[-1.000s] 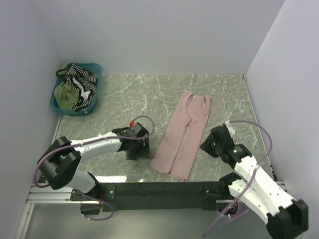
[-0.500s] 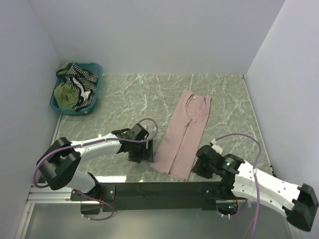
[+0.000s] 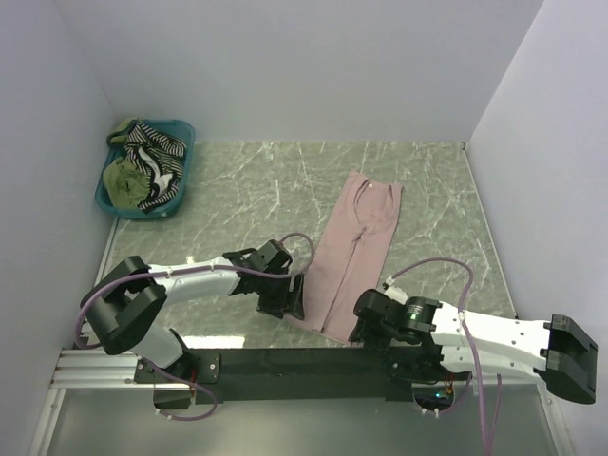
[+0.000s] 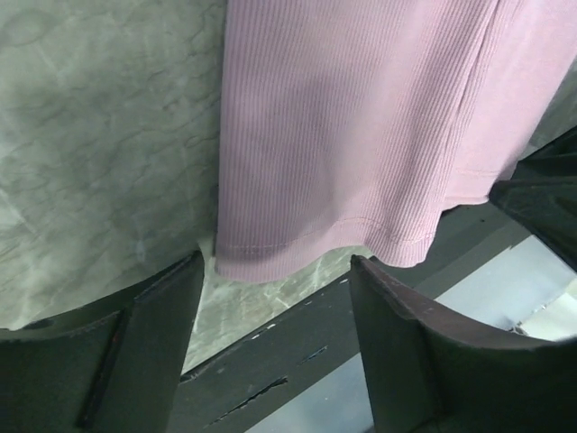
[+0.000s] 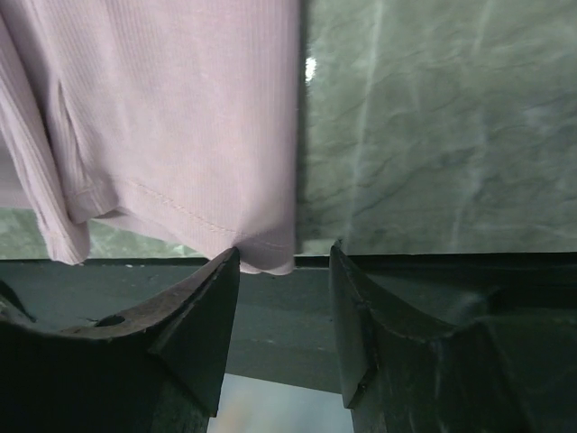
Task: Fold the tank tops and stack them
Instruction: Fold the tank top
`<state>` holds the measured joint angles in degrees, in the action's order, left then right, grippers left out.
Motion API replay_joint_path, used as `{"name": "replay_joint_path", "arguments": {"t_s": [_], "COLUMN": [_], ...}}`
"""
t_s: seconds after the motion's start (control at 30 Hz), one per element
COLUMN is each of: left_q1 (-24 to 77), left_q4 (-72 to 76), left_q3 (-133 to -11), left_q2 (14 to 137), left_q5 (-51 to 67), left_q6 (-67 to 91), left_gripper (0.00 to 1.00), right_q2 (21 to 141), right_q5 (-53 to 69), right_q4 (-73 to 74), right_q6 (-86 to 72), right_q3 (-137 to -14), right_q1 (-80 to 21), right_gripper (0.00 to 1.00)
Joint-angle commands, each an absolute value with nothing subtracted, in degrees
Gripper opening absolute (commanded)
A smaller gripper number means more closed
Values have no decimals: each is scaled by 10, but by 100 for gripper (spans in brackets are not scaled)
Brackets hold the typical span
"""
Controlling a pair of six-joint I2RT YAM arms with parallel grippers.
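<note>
1. In the top view the fingertips of both grippers are hidden beneath their own wrist bodies, so the openings can be read from the wrist views only.
2. The pink tank top (image 3: 356,249) is laid as a long narrow strip on the table (image 3: 237,180), right of the middle, running from the far half down to the near edge. In the top view its near hem is partly covered by the right gripper (image 3: 365,329).
3. In both wrist views the pink tank top is cut off by the frame, and only its hem end is seen. That hem is seen to reach about to the table's near edge, by the black rail (image 3: 285,361).
4. A striped tank top (image 3: 157,147) and an olive tank top (image 3: 123,179) are heaped in the teal basket (image 3: 142,215) at the far left corner. How many garments lie there cannot be told.
5. The left gripper (image 3: 292,298) is held low at the hem's left corner. Its jaws are spread wide, and the hem corner is seen between the fingers (image 4: 153,343). Nothing is gripped, and whether the cloth is touched cannot be made out.
6. The right gripper is set at the hem's right corner with its jaws parted about halfway. The corner lies in the gap, with one finger (image 5: 203,316) tipped right at the hem's edge; the cloth is not pinched.
</note>
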<state>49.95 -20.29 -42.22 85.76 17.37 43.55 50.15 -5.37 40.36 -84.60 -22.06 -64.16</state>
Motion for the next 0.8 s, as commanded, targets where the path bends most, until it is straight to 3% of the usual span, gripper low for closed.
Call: {"name": "replay_joint_path", "arguments": {"t_s": [0.0, 0.33, 0.53, 0.63, 0.73, 0.77], "left_q1": [503, 496, 496, 496, 496, 496], "left_q4": [-213, -211, -214, -219, -228, -237], "left_q3": [-408, -411, -417, -423, -429, -429], "left_q2": [892, 901, 903, 898, 889, 884], "left_q5": [154, 146, 147, 143, 140, 135], "left_q6": [417, 422, 415, 412, 406, 404], "left_gripper": [72, 30, 4, 1, 1, 1], "right_q2": [518, 547, 573, 576, 572, 573], "right_q5": [-67, -69, -70, -74, -70, -70], "right_q4": [374, 357, 348, 354, 352, 358], "right_q6": [-876, -881, -873, -868, -862, -859], "right_q3": [-225, -227, -232, -236, -237, -241], "right_q1": [-651, -659, -663, -663, -663, -663], "right_gripper": [52, 50, 40, 30, 12, 0]}}
